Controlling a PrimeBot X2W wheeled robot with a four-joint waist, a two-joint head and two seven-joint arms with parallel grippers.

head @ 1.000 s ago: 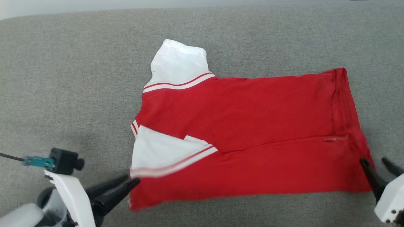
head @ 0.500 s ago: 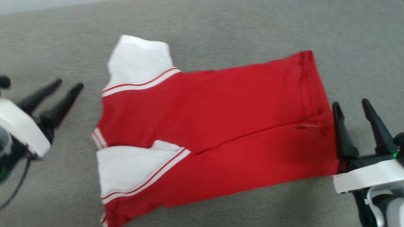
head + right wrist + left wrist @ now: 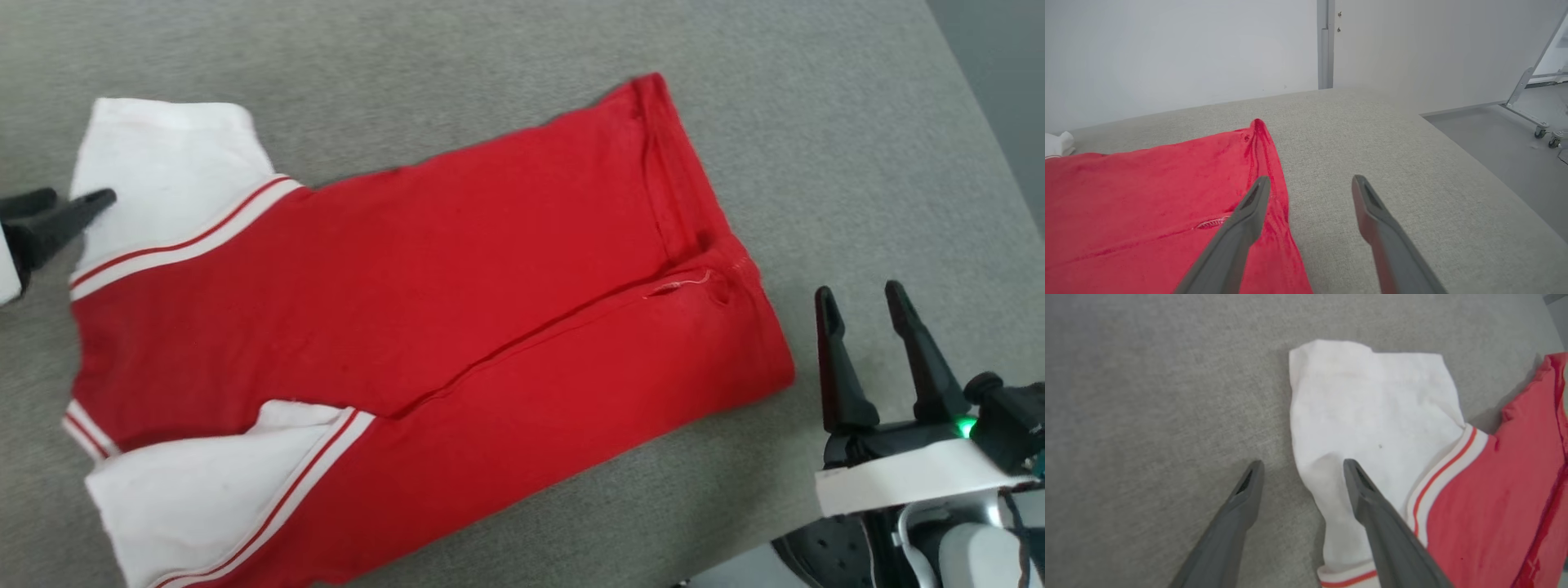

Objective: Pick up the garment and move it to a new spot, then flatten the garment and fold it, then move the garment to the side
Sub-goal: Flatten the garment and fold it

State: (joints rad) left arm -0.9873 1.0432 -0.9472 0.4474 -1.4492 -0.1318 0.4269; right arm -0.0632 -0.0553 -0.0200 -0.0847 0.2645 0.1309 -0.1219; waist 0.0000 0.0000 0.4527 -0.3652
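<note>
Folding, I judge. Both spread, empty: left gripper [image 3: 1302, 465] straddles sleeve [image 3: 1372, 404] edge, right gripper [image 3: 1311, 179] just beside garment [image 3: 1147, 188]. Next I pinch sleeve, pull shirt flat.

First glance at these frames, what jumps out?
The red jersey-style T-shirt with white short sleeves dominates, lying partly folded across the grey fabric surface. The left gripper is open, straddling the edge of the far white sleeve at the head view's left. The right gripper is open beside the hem at lower right, holding nothing.
</note>
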